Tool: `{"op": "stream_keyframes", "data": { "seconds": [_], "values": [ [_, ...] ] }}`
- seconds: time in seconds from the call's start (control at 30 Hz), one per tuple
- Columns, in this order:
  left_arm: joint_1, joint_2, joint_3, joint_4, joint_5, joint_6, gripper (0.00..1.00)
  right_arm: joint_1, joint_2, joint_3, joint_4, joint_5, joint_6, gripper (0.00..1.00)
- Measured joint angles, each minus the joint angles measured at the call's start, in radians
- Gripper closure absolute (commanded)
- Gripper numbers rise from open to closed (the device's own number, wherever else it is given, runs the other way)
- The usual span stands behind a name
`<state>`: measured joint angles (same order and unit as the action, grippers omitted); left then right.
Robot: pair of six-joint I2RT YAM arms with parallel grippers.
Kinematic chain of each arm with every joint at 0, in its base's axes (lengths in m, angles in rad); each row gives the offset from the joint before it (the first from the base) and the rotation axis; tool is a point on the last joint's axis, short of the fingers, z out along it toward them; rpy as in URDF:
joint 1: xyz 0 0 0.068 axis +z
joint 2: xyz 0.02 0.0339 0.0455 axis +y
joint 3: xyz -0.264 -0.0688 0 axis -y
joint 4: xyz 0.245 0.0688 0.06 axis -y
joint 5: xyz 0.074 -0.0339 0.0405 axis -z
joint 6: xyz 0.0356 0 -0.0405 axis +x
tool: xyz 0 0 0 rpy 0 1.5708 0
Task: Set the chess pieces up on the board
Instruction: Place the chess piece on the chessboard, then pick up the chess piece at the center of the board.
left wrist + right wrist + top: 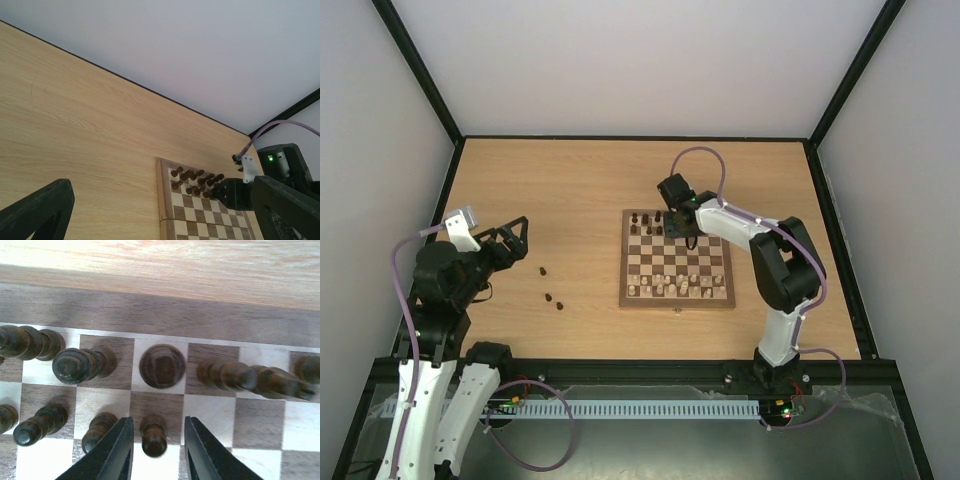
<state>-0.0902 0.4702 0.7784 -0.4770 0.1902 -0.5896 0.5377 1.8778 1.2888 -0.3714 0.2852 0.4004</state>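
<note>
The board (623, 262) lies right of the table's middle. Dark chess pieces (647, 222) crowd its far two rows. Three more dark pieces (549, 297) lie on the bare table to its left. My right gripper (688, 228) hangs over the far rows. In the right wrist view it (158, 440) is open, its fingers straddling a standing dark pawn (153, 435) with a gap on each side. A wide round-topped dark piece (162, 366) stands one square beyond. My left gripper (162, 187) is open and empty, raised at the left, far from the board (165, 200).
Cream pieces (678, 287) fill the board's near rows. A black frame and white walls bound the table. Dark pawns (40, 422) stand close on the left of my right fingers (117, 450).
</note>
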Motion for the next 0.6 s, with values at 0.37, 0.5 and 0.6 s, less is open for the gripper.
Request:
{"op": "stream_keyframes", "data": {
  "seconds": [0.37,0.5,0.6],
  "values": [
    [0.000,0.000,0.004,-0.006,-0.010,0.000,0.01,0.008,-0.320,-0.038,-0.012,-0.026,0.006,0.15],
    [0.000,0.000,0.034,-0.015,-0.013,-0.001,0.00,0.069,-0.408,-0.039,-0.003,-0.122,-0.004,0.15],
    [0.000,0.000,0.084,-0.027,-0.010,-0.001,0.00,0.200,-0.400,-0.041,0.019,-0.204,-0.003,0.20]
  ]
}}
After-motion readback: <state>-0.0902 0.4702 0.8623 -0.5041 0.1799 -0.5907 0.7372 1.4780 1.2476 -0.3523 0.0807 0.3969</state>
